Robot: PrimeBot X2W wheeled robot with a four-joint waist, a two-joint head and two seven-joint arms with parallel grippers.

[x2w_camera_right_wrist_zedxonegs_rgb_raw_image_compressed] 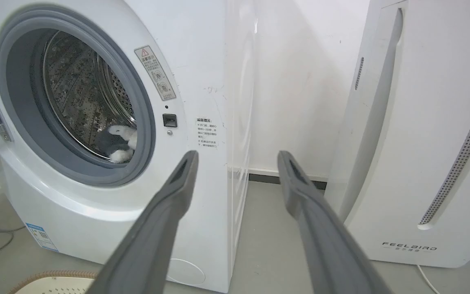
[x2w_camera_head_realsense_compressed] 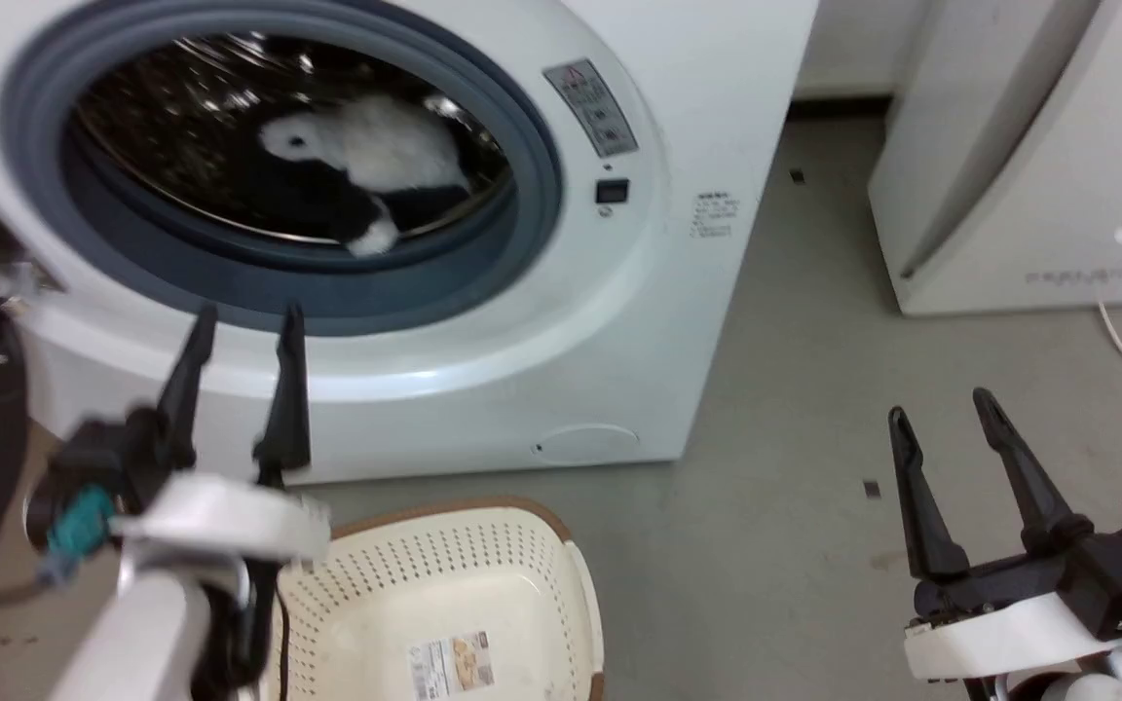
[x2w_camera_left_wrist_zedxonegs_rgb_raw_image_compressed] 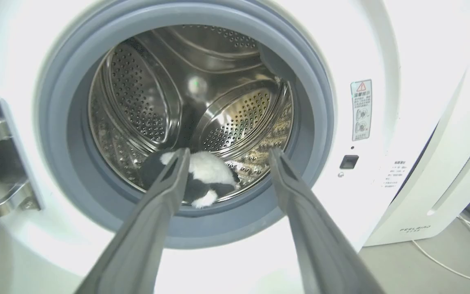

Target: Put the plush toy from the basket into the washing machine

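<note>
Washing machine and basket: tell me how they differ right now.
The washing machine holds the plush toy in its steel drum; the basket has just a paper label on its visible bottom. The washing machine is white with a grey gasket; the basket is cream with a brown rim. Both have perforated walls.

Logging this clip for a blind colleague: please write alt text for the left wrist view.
A fluffy white-and-black plush toy lies low in the shiny steel drum of the white front-loading washing machine. The left gripper, open and empty, points at the grey-rimmed porthole.
</note>
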